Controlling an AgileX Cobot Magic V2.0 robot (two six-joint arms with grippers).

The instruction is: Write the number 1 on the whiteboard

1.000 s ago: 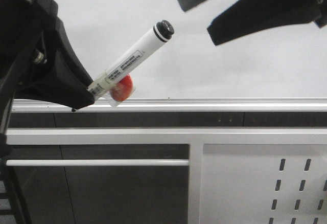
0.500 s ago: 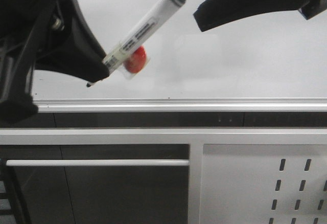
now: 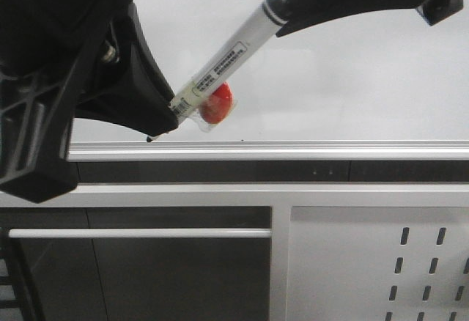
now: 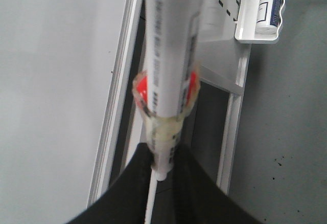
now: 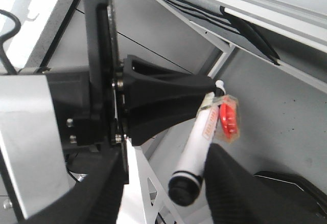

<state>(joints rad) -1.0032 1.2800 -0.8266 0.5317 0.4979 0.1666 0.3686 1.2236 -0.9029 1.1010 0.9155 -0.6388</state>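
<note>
Marker (image 3: 227, 61) shifted right, clamped in left fingers (image 3: 167, 116); right fingers (image 3: 293, 6) spread around back end; whiteboard (image 3: 352, 79) behind.

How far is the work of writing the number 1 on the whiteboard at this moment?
Done: the left gripper holds the marker near its writing end. In hand: the right gripper reaches the marker's black back end; its fingers stand on either side of it, perhaps to take the marker over. Left: the whiteboard shows no stroke, so taking the marker over and writing remain.
</note>
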